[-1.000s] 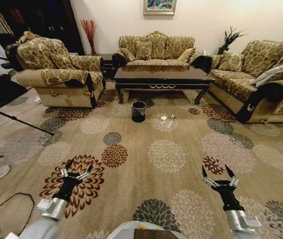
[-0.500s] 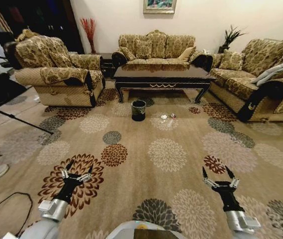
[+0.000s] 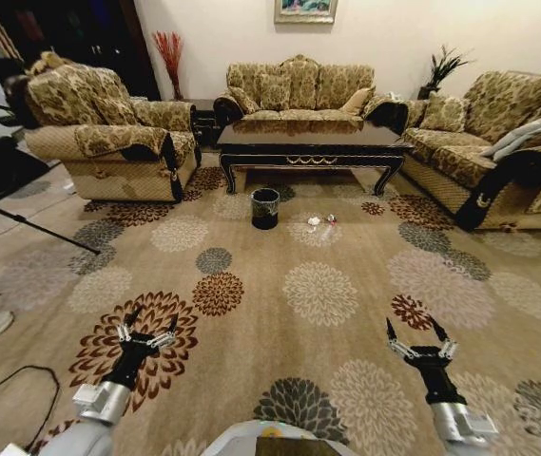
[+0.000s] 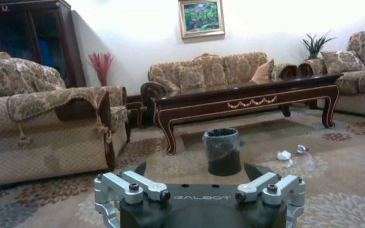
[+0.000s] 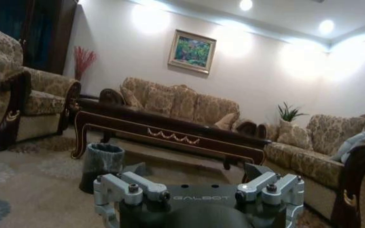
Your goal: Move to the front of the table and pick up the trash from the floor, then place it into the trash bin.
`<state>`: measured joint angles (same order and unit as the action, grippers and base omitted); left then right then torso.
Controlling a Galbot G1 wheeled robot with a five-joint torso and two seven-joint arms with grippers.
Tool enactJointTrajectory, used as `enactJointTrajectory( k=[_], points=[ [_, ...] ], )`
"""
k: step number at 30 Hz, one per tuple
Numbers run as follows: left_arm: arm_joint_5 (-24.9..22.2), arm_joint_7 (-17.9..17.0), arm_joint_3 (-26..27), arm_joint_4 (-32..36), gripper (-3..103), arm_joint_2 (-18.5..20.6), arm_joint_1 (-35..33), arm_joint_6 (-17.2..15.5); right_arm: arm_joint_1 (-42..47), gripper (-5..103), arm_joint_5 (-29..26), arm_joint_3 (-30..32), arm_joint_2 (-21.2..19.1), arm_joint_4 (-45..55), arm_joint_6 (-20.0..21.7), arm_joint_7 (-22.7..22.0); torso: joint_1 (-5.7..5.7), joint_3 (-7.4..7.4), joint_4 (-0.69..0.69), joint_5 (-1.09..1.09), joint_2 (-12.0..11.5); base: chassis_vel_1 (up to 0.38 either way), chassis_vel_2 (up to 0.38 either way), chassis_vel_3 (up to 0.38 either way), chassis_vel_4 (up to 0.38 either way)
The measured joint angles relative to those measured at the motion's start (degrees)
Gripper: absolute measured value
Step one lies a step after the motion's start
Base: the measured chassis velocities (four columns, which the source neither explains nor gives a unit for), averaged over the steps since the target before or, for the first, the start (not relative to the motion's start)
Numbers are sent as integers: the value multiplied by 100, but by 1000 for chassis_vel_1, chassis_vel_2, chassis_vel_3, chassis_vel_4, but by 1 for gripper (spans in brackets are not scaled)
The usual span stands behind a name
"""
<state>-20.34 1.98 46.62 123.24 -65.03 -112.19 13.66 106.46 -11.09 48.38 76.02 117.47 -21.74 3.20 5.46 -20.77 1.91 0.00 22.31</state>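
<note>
We're facing the table [image 3: 312, 144] across open floor [image 3: 280, 256], with sofas boxing it in: an armchair [image 3: 108, 133] on the left, one sofa [image 3: 299, 90] behind it, another [image 3: 498, 142] on the right. The bin [image 3: 265, 208] is standing on the carpet just in front of the table, and the trash [image 3: 319, 222] is lying near it, to its right. We're holding the left gripper [image 3: 146, 324] and right gripper [image 3: 415, 332] low in front of us, both with jaws spread and gripping nothing.
</note>
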Motion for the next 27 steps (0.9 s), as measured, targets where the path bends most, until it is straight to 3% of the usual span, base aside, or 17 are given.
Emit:
enactJointTrajectory(
  k=[18,27],
  points=[
    [-5,-14,29,-18,100,-33,-27,13,69,100,25,0,29,-48,-127,-5,-148,272,0,0,-421,0,0,0,0],
    [-301,-23,25,131,100,-15,-79,-71,83,100,2,-4,32,34,-101,-70,-212,427,0,0,-639,0,0,0,0]
  ],
)
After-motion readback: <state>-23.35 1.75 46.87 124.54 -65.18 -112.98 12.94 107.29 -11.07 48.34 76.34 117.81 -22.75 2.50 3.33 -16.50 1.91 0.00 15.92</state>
